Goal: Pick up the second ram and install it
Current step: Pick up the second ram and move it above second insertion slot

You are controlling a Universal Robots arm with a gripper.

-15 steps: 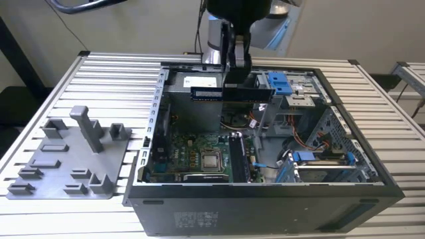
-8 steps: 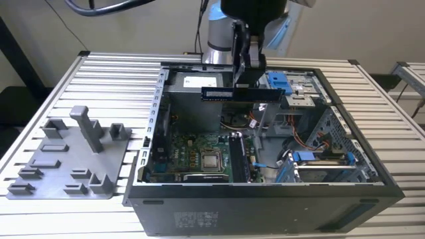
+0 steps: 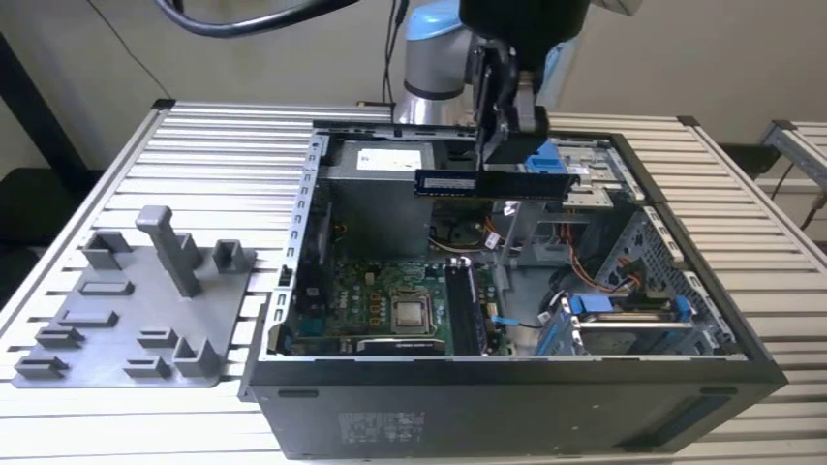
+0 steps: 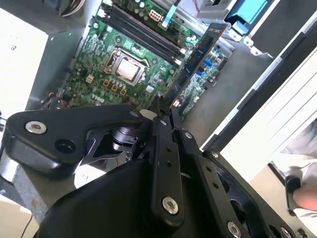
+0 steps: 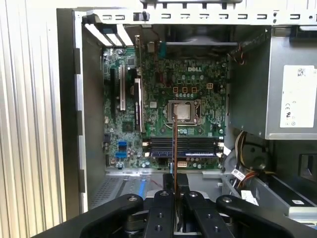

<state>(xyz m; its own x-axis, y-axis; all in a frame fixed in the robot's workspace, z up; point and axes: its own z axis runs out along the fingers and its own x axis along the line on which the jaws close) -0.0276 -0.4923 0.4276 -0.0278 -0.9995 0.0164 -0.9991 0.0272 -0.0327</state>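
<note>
Gripper and load above the open computer case [image 3: 517, 407]. My gripper [image 3: 498, 163] is clamped shut on the second ram [image 3: 495, 184], which I hold level in the air, touching nothing, over the far part of the case interior near the power supply [image 3: 375, 160]. In the first wrist view the stick is seen edge-on, a thin line running out from between my fingers [image 5: 163, 210], across the memory slots [image 5: 198, 147] toward the CPU socket [image 5: 184, 110] on the green motherboard [image 5: 198, 84] well below. A grey fixture plate [image 3: 136, 310] lies on the slatted table [image 3: 194, 136], at the exterior view's left of the case.
</note>
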